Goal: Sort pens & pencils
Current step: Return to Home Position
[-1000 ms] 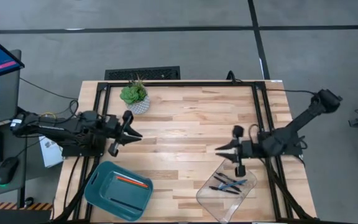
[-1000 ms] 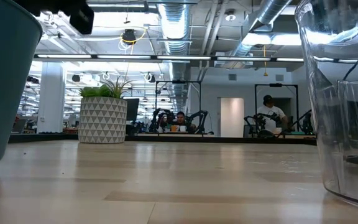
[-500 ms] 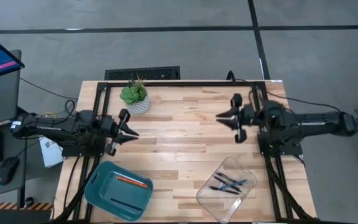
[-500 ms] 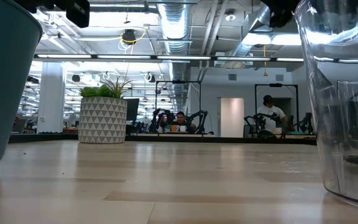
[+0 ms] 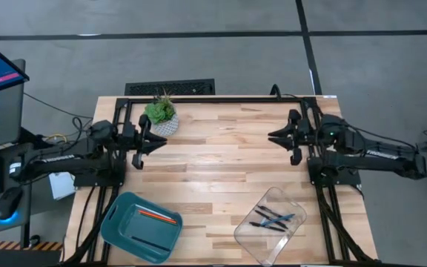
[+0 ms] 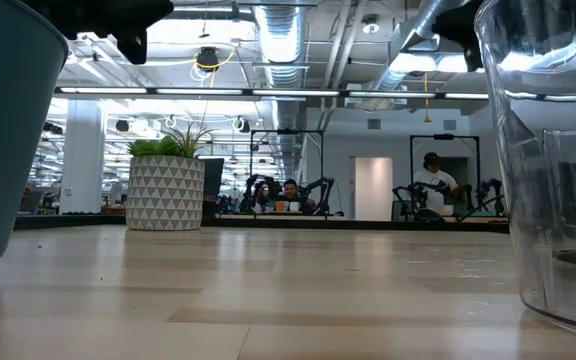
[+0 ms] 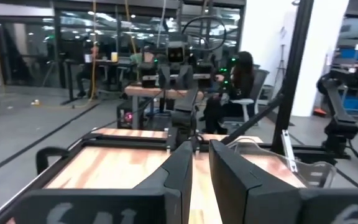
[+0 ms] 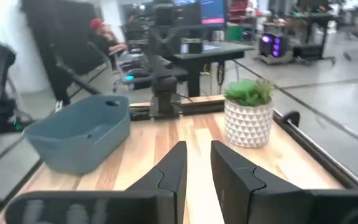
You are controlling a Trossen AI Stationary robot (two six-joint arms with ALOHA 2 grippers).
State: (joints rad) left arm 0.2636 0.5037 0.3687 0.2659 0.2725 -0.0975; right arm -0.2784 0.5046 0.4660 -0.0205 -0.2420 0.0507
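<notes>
The pencils, one orange-red (image 5: 158,216) and one dark (image 5: 146,240), lie flat in the teal tray (image 5: 117,222) at the near left. The pens (image 5: 273,219), black ones and a teal-blue one, lie in the clear container (image 5: 252,236) at the near right. My left gripper (image 5: 154,141) hovers level beside the potted plant, pointing toward the table's right; its fingers (image 7: 184,163) stand narrowly open with nothing between them. My right gripper (image 5: 273,136) hovers level at the right, pointing left, and is also open and empty (image 8: 197,144).
A small potted plant (image 5: 160,117) in a white patterned pot stands at the far left, close to my left gripper. A black frame (image 5: 213,99) runs round the table's edges. Bare wood (image 5: 213,156) lies between the two grippers. People sit in the room behind (image 6: 290,192).
My right gripper has swung from above the clear container toward the table's far edge, then drawn back a little toward the right edge. My left gripper has swung toward the far edge, nearer the plant. The pens and pencils have not moved.
</notes>
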